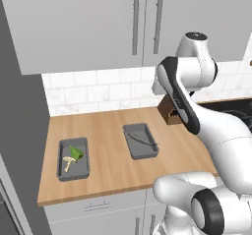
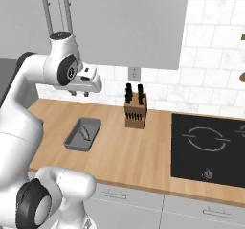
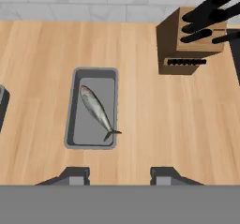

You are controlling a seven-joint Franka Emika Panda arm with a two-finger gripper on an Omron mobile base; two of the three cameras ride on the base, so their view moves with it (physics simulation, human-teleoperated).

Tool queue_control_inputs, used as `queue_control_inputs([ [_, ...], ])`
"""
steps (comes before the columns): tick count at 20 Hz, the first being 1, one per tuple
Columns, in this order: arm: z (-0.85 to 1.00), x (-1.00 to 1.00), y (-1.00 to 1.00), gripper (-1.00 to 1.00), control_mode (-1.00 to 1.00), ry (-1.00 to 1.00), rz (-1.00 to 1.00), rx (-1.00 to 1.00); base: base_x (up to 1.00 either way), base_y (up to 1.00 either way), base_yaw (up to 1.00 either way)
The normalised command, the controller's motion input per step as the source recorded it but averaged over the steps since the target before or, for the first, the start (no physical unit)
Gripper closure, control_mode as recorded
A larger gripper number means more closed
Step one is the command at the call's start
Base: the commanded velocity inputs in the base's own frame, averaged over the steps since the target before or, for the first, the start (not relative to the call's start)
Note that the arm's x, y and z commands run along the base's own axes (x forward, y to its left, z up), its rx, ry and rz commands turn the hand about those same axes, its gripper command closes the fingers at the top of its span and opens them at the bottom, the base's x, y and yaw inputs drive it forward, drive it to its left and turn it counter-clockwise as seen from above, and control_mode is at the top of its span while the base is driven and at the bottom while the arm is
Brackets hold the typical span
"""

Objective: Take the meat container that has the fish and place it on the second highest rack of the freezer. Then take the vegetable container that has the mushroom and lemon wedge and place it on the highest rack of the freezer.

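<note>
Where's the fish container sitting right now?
The fish container sits mid-counter in the left base view, right of the tray with mushroom and lemon wedge and left of the knife block.

Warm tan wood-grain tabletop (image 1: 113, 170); two dark grey trays, one (image 3: 75, 124) at centre left of the hand view with a silvery dark grey fish (image 3: 96, 110), the other (image 1: 61, 172) with a cream-tan mushroom (image 1: 68, 162) and bright green wedge (image 1: 76, 153); brown knife block (image 2: 135, 115) with black handles; white tiled wall (image 2: 215, 55)
</note>
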Motion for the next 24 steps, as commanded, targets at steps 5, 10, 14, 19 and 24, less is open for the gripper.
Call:
queue_control_inputs([
  [5,-0.60,-0.28,0.05,-1.00,-1.00,0.15,-0.12,0.00,0.00,0.00,0.00],
  [10,-1.00,-0.20,0.20,-1.00,-1.00,0.29,-0.29,0.02,0.00,0.00,0.00],
  [14,-1.00,0.00,0.34,-1.00,-1.00,0.16,-0.34,0.13,0.00,0.00,0.00],
  [19,-0.98,0.08,0.57,-1.00,-1.00,0.00,-0.31,0.05,0.00,0.00,0.00],
  [24,-0.56,0.26,0.32,-1.00,-1.00,0.00,-0.23,-0.05,0.00,0.00,0.00],
])
